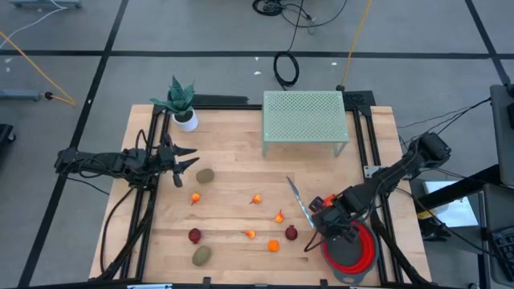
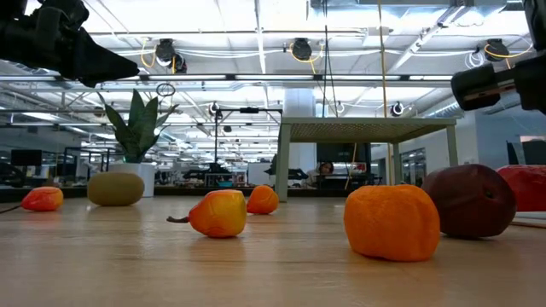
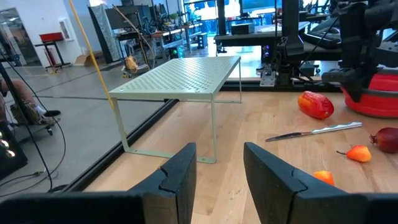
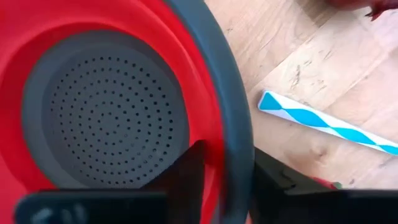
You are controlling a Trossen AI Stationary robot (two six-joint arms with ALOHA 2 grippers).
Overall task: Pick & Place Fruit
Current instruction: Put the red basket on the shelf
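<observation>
High view, table face as the clock.

Left hand (image 1: pixel 186 164) hung over the table's 9 o'clock edge, arm reaching in level from the left, fingers pointing toward 3 o'clock. Its fingers were released, with an empty gap between them in the left wrist view. An olive-brown oval (image 1: pixel 206 175) lay just beside it at its 4 o'clock, apart from the fingers. I could not tell its long axis for certain.

The other fruit was scattered across the table's lower middle, all on the wood:
- small orange pieces, e.g. (image 1: pixel 195 197)
- a dark red ball (image 1: pixel 194 235)
- a second olive-brown oval (image 1: pixel 201 255)
- a second dark red ball (image 1: pixel 291 232)
- the elongated red-orange piece (image 1: pixel 321 201), next to the knife (image 1: pixel 299 201)

Right hand (image 1: pixel 336 233) was at the table's 5 o'clock corner, arm folded in from the right edge, wrist tipped downward. The right wrist view showed one finger inside and one outside the grey rim of the red bowl (image 4: pixel 205 56). I judged it to be grasping the rim, not fruit. No fruit was in the part of the bowl that showed.

Key relation: the second dark red ball lay near the right hand's 9 o'clock and the elongated piece near its 11 o'clock. The right arm was nearer to these, the left arm nearer to the first oval.
</observation>
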